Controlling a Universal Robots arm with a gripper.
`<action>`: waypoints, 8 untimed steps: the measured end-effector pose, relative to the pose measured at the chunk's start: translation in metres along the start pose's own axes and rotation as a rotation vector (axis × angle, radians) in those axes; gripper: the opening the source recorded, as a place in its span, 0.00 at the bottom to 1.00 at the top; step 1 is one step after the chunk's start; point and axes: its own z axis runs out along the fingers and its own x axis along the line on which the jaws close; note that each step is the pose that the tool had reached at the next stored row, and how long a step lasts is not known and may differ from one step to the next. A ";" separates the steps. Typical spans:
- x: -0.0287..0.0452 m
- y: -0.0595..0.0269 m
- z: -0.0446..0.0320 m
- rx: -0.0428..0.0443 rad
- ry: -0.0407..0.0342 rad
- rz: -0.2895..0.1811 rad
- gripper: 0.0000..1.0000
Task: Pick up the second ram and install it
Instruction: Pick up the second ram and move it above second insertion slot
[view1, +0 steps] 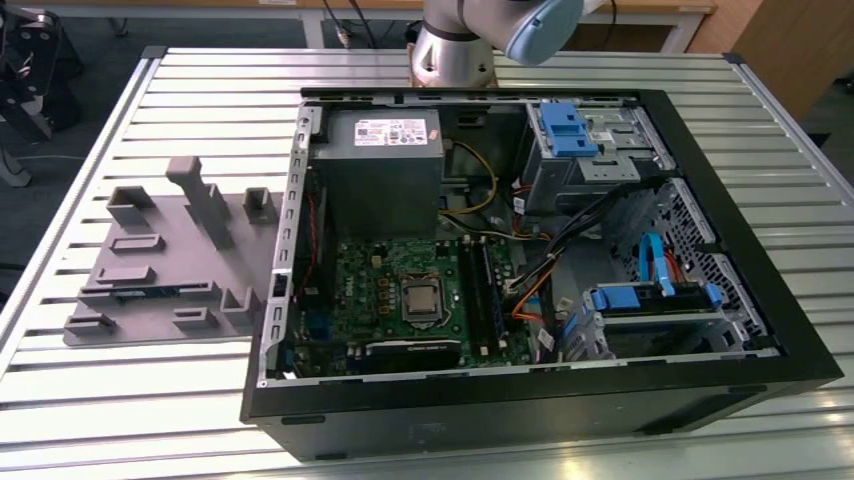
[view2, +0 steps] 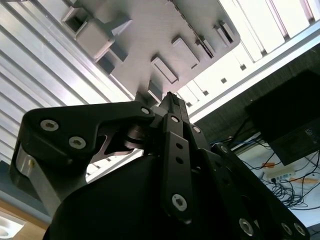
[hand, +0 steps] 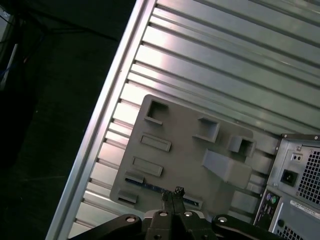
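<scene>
While the gripper (hand: 172, 192) hovers, tips together, above the tray (hand: 185, 145), the second ram (hand: 147, 186) looks light, stiff, fragile: pinch its flat faces.

No print can be read with any certainty. A white label (view1: 387, 131) lies on top of the gray power supply (view1: 380, 180) inside the open computer case (view1: 534, 405); it carries rows of dark print and small marks, all too fine to make out. In the first wrist view, a narrow white sticker (hand: 305, 204) sits on the case's rear panel (hand: 300, 220) just under the power socket (hand: 287, 176), and its lettering is likewise illegible.
</scene>
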 end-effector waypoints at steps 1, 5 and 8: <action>0.0000 0.0000 0.0000 -0.0001 0.0001 -0.003 0.11; 0.0000 0.0000 0.0000 -0.0004 0.0009 -0.022 0.11; 0.0000 0.0000 0.0000 -0.0007 0.0020 -0.044 0.11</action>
